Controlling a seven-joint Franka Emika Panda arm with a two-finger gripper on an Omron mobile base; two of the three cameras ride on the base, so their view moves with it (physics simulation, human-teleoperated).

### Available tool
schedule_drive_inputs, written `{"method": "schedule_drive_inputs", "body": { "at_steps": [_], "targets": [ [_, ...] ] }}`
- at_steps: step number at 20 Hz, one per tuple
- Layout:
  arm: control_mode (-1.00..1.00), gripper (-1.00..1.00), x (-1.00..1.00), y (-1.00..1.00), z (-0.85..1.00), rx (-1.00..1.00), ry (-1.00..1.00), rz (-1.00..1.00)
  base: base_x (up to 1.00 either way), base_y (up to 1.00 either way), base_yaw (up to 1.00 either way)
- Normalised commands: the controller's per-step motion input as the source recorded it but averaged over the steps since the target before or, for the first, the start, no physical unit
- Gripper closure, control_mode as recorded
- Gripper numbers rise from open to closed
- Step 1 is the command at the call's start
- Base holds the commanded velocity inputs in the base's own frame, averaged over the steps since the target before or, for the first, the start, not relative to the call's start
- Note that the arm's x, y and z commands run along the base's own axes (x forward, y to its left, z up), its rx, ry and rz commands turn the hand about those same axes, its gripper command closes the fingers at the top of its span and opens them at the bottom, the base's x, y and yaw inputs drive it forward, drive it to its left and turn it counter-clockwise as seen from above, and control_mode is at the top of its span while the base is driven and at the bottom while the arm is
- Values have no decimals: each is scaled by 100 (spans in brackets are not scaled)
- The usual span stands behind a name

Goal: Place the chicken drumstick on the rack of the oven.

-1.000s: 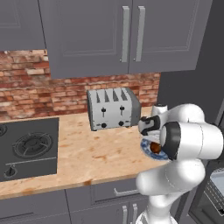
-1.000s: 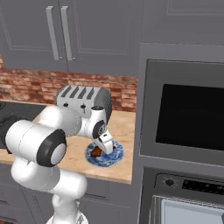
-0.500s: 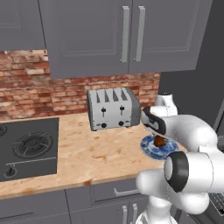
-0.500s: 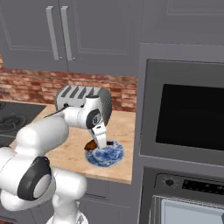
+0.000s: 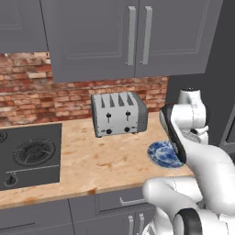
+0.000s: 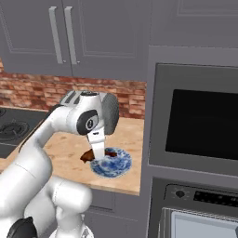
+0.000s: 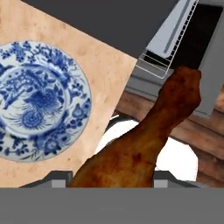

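Observation:
My gripper (image 6: pixel 95 155) is shut on the chicken drumstick (image 6: pixel 87 156), a reddish-brown piece held well up in the air, off to the side of the blue-and-white plate (image 6: pixel 114 163). In the hand view the drumstick (image 7: pixel 146 142) looms large with its bone end pointing up, and my fingertips show on either side of it. Beyond it lies the rack (image 7: pixel 168 43), a thin grey wire grid at the mouth of the oven (image 7: pixel 205 30). The oven (image 6: pixel 195 139) is the tall dark grey unit right of the counter, with a pale opening low down (image 6: pixel 204 228). The plate (image 7: pixel 39 100) is bare.
A silver four-slot toaster (image 5: pixel 119 114) stands against the brick wall behind the plate (image 5: pixel 163 153). The black gas hob (image 5: pixel 27 156) lies at the counter's left end. Grey cupboards hang overhead. The wooden counter (image 5: pixel 101 160) ends right beside the oven.
The drumstick has come up off the plate in my shut gripper and shifted off to the side. The arm's elbow has swung round. Plate, toaster and cameras have stayed put.

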Motion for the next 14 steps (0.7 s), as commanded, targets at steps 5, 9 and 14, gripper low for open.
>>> {"method": "schedule_drive_inputs", "body": {
  "at_steps": [5,9,14],
  "targets": [
    [-100,100,-84,-73,32,4,-11,-10,0,0,0],
    [-100,100,-87,-76,24,4,-22,0,0,0,0],
    [-100,100,-74,-76,2,0,-20,3,0,0,0]
  ]
}}
